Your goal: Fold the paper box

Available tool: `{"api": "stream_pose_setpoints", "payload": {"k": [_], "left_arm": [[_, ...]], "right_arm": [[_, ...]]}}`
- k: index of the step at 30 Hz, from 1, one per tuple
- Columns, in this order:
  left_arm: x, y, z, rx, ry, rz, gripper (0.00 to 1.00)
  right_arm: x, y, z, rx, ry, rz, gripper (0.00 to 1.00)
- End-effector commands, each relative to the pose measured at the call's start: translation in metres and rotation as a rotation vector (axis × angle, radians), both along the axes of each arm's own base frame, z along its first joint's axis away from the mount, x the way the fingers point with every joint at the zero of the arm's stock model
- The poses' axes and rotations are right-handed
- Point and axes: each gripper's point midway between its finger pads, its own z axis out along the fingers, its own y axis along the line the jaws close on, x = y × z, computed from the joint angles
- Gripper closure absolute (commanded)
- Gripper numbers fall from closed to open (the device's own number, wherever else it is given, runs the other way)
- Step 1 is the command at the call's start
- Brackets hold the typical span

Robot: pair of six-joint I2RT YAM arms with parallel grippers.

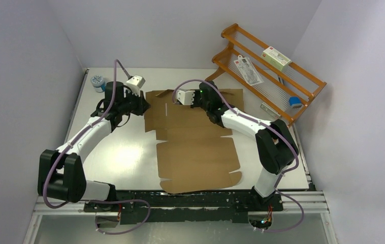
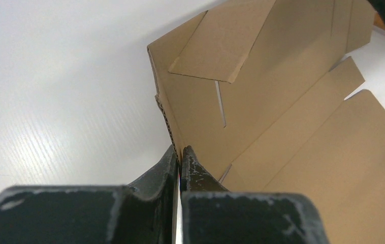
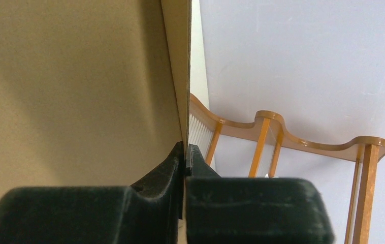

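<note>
Broadly, the white table (image 1: 124,157) carried the paper box (image 1: 195,152), an unfolded brown corrugated sheet lying mostly flat in the middle, its near flaps reaching toward the arm bases. Its far-left part was raised off the table, and the left wrist view showed a side flap (image 2: 211,51) bent inward there beside a narrow slot. An orange wooden rack (image 1: 302,86) stood at the far-right corner, holding a white carton with a red label (image 1: 276,57) and a flat packet (image 1: 249,70). The left claw (image 2: 180,155) was pinched together on the sheet's left edge, the corrugation caught between its fingertips. The right claw (image 3: 185,150) was likewise clamped on a cardboard edge at the far side, that panel standing upright before its camera. A small round tub (image 1: 98,81) sat at the far-left corner.
</note>
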Motion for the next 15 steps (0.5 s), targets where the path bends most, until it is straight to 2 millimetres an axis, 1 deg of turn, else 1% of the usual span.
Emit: {"api": "stream_pose_setpoints", "payload": {"k": [1,2,5,7,9,12,15], "left_arm": [[-0.023,-0.023,-0.013,0.011,0.054,-0.092,0.95],[-0.023,-0.025,-0.017,0.034,0.052,-0.110,0.95],[-0.029,-0.039,-0.028,0.047,0.081,-0.172,0.95],[-0.034,-0.047,-0.032,0.059,0.088,-0.207,0.95],[-0.040,-0.055,-0.033,0.071,0.083,-0.248,0.95],[-0.046,-0.061,-0.031,0.093,0.058,-0.283,0.95],[-0.050,-0.065,-0.029,0.102,0.044,-0.310,0.95]], "right_arm": [[0.003,0.030,0.027,0.107,-0.089,0.065,1.00],[0.004,0.031,0.028,0.114,-0.090,0.065,1.00],[0.006,0.038,0.031,0.150,-0.087,0.079,1.00],[0.009,0.040,0.033,0.165,-0.091,0.078,1.00],[0.012,0.043,0.033,0.173,-0.087,0.076,1.00],[0.016,0.048,0.030,0.205,-0.068,0.066,1.00],[0.016,0.055,0.022,0.246,-0.033,0.072,1.00]]}}
